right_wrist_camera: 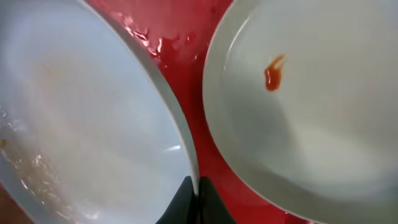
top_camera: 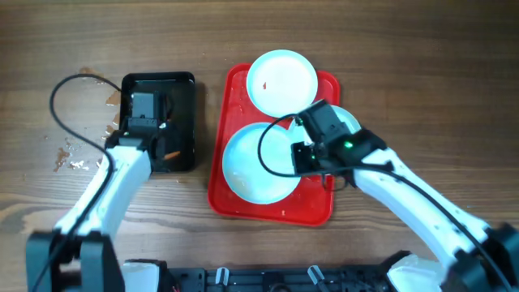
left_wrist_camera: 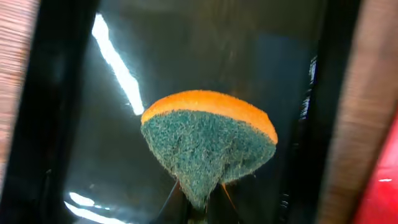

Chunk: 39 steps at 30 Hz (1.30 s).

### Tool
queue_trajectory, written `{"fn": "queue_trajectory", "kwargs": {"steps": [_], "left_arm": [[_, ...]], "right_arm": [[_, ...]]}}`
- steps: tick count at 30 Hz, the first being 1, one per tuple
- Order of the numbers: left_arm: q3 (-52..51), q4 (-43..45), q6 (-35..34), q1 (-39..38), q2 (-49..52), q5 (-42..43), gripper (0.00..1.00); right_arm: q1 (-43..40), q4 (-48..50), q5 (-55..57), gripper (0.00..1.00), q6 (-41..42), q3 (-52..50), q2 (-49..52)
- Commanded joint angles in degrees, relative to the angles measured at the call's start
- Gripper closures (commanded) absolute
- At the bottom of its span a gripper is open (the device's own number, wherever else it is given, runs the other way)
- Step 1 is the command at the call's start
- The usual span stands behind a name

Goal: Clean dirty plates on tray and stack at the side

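The red tray [top_camera: 272,207] holds a plate at its far end [top_camera: 281,81] with a small red stain, and a larger-looking plate at its near left [top_camera: 247,166]. A third plate [top_camera: 349,122] shows partly under my right arm at the tray's right edge. My right gripper [top_camera: 302,154] is shut on the near plate's right rim. In the right wrist view the fingers [right_wrist_camera: 198,196] pinch that rim; the held plate [right_wrist_camera: 81,124] is on the left and the stained plate [right_wrist_camera: 323,124] on the right. My left gripper [left_wrist_camera: 199,208] is shut on an orange and green sponge [left_wrist_camera: 208,140].
A black tray [top_camera: 182,89] stands left of the red tray, with my left gripper [top_camera: 160,136] over it. Its wet, shiny floor [left_wrist_camera: 93,124] shows in the left wrist view. Crumbs and stains lie on the wooden table [top_camera: 77,158] at the far left.
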Motion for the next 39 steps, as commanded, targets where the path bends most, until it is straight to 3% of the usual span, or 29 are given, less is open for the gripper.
{"fn": "queue_trajectory", "kwargs": {"steps": [1,2,3,6,11,14,18,22,24,27,28,32,35,37,39], "left_arm": [[-0.5,2.2,4.8,0.3,4.2,1.0,0.8],[-0.3,2.3,4.8,0.3,3.7,1.1,0.77],[-0.2,2.2,4.7,0.3,2.4,1.1,0.62],[0.0,1.2,3.3,0.3,-5.2,1.1,0.37],[0.0,-0.8,1.5,0.3,-15.5,2.6,0.33],[0.0,-3.1,1.5,0.3,-20.7,2.6,0.23],[0.0,-8.0,-2.5,0.3,-26.9,2.9,0.0],[0.0,-10.5,-2.6,0.3,-28.6,3.0,0.0],[0.0,-11.1,-2.6,0.3,-28.6,3.8,0.0],[0.0,-11.2,-2.6,0.3,-28.5,7.5,0.01],[0.0,-11.6,-2.6,0.3,-28.4,7.5,0.03],[-0.3,-13.0,-2.6,0.2,-26.6,16.3,0.39],[-1.5,-13.5,-2.6,0.1,-22.0,21.4,0.51],[-1.5,-12.6,-2.6,0.1,-18.2,18.9,0.44],[-1.5,-11.1,-2.6,0.1,-15.4,19.2,0.42]], "right_arm": [[0.0,-2.0,6.1,0.96,-2.3,0.1,-5.0],[0.0,-3.1,8.4,0.96,-2.3,0.1,-5.4],[0.3,-4.7,12.0,0.96,-2.3,0.1,-5.7],[2.7,-6.8,20.6,0.96,-2.3,0.1,-5.7],[13.2,-6.8,34.6,0.96,-0.6,0.5,-5.7],[22.1,-6.7,47.0,0.96,1.4,0.5,-5.7],[28.1,-5.8,60.3,0.96,2.6,0.6,-5.7],[28.1,-5.6,61.5,0.96,2.0,3.1,-5.7],[28.1,-5.4,61.4,0.96,-2.9,3.3,-5.7],[28.1,-5.5,54.8,0.96,-3.9,3.3,-5.7],[28.1,-5.8,51.9,0.96,-0.5,3.3,-5.7],[24.3,-7.0,39.0,0.96,11.9,3.3,-5.5],[18.3,-9.6,31.4,0.96,18.0,3.3,-4.2],[16.3,-9.4,29.0,0.96,18.0,3.3,-3.4],[16.3,-9.3,28.7,0.96,18.1,3.3,-2.3]]}}
